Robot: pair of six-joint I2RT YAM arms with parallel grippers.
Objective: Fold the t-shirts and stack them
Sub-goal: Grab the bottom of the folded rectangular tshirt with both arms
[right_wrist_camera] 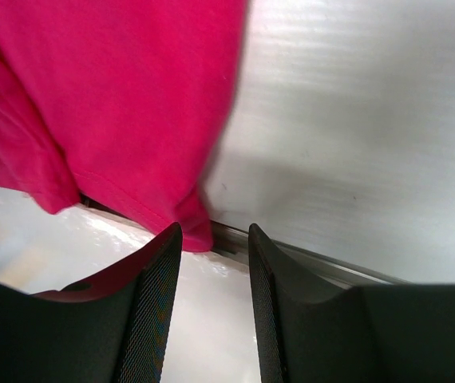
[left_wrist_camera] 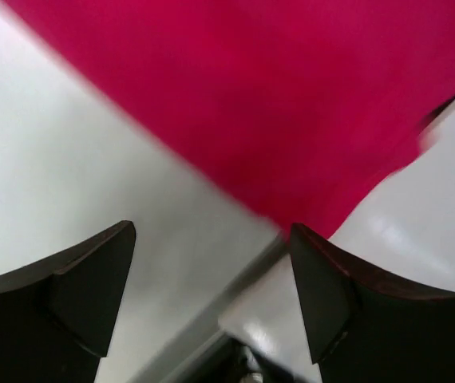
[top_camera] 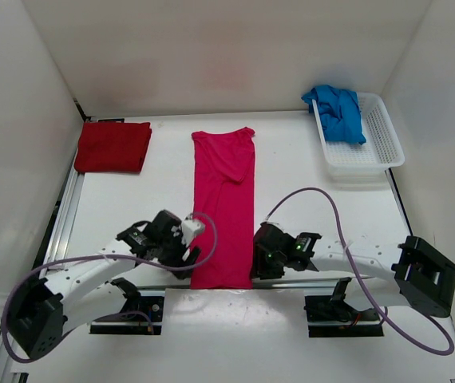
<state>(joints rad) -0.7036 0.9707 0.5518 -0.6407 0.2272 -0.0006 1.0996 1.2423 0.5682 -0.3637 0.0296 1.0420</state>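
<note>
Seen from above, three shirts: a red shirt (top_camera: 113,147) folded far left on the bench (top_camera: 132,207), a pink shirt (top_camera: 223,207) laid long in the middle, a blue shirt (top_camera: 338,112) bunched in one basket (top_camera: 371,155). The wrist views show the grips at the pink hem: left hand (left_wrist_camera: 211,230) wide open, right hand (right_wrist_camera: 214,229) half open, both empty.
</note>
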